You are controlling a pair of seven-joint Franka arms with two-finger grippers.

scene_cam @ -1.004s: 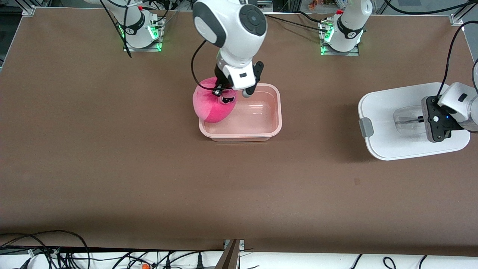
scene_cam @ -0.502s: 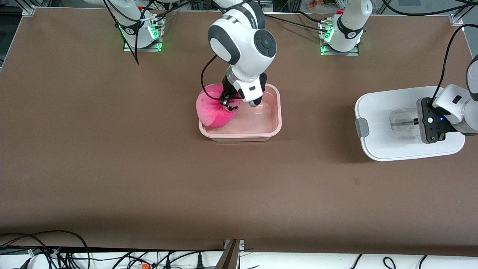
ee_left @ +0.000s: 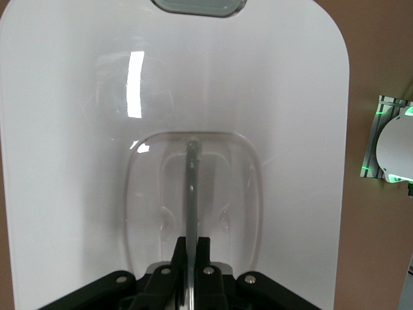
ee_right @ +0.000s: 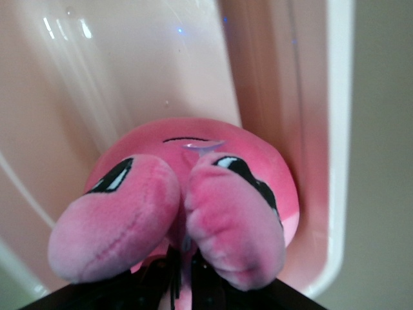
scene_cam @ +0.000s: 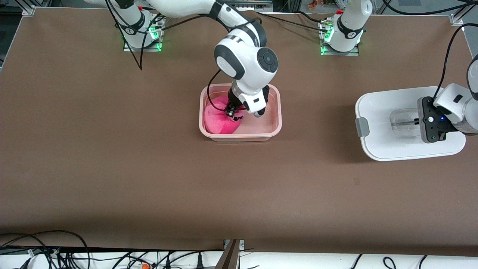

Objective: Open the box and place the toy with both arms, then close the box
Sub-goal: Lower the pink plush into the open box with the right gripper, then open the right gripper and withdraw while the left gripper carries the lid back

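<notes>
The pink translucent box (scene_cam: 277, 123) stands lidless in the middle of the table. The bright pink plush toy (scene_cam: 218, 119) sits inside it, at the end toward the right arm, close to the box wall (ee_right: 322, 148). My right gripper (scene_cam: 234, 114) is shut on the toy (ee_right: 193, 187), pinching plush between its fingers. The white lid (scene_cam: 388, 149) is held up above the table at the left arm's end, with a grey clip (scene_cam: 362, 127). My left gripper (scene_cam: 417, 121) is shut on the thin rib of the lid's clear handle (ee_left: 192, 194).
The two arm bases (scene_cam: 139, 31) (scene_cam: 341, 35) stand along the table's far edge. Cables (scene_cam: 56, 250) run along the near edge. Bare brown tabletop (scene_cam: 239, 186) spreads between the box and the lid and in front of both.
My right gripper has come down with the toy, from over the box's rim into the box. The lid in my left gripper has shifted slightly toward the box.
</notes>
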